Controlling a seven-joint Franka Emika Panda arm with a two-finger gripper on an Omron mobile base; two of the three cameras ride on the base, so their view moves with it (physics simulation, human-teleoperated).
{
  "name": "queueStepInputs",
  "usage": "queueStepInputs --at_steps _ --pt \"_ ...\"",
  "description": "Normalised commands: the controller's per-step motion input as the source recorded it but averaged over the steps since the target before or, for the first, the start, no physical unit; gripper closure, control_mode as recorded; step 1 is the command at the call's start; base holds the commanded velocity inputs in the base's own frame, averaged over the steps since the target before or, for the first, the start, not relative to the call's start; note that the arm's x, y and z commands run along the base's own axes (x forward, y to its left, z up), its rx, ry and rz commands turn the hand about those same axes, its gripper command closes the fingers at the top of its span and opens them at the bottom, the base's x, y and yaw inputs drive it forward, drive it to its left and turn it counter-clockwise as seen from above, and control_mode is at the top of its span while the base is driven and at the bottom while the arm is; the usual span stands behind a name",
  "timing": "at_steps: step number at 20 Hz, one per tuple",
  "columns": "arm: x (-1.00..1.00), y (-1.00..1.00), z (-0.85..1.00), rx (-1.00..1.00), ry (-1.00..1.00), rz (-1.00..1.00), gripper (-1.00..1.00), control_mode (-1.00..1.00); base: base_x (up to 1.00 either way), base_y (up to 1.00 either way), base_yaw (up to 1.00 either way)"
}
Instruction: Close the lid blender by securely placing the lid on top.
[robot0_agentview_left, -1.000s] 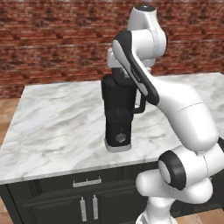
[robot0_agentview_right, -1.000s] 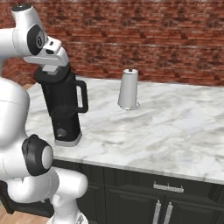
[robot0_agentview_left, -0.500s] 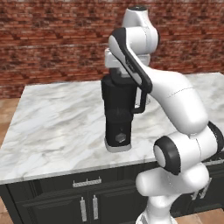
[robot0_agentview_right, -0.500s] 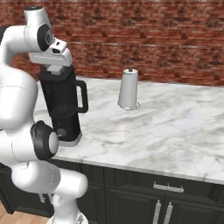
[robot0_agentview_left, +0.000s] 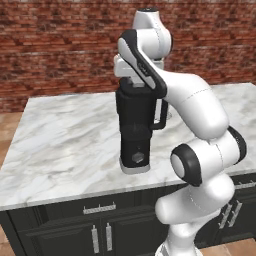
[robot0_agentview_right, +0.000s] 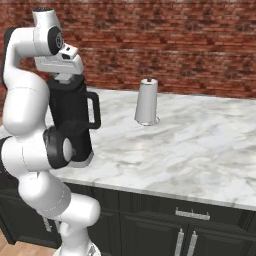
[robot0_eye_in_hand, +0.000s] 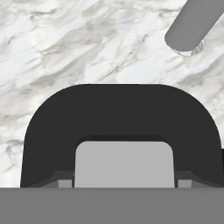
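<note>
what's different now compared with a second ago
The arm's elbow has swung higher and farther from the cameras, while the gripper stays pressed at the top of the blender. The blender, the white cylinder and the marble counter have not moved. Whether the jaws opened cannot be seen.

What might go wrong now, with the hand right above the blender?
1. The hand sits directly over the tall blender, which stands near the counter edge; a sideways push might tip it.
2. The jar's top is hidden under the hand, so the lid's seating cannot be checked.
</note>
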Motion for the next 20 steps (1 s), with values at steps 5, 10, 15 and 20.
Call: queueStepInputs --at_steps 5,10,15,20 --pt "0.10 0.03 -0.06 0.00 0.00 0.04 1.00 -1.00 0.00 0.00 0.00" --pt "0.07 0.00 -0.13 0.00 -0.04 0.07 1.00 -1.00 0.00 0.00 0.00" --pt "0.25 0.00 -0.01 0.00 0.00 0.06 1.00 -1.00 0.00 0.00 0.00" --pt "0.13 0.00 -0.02 0.00 0.02 0.05 1.00 -1.00 0.00 0.00 0.00"
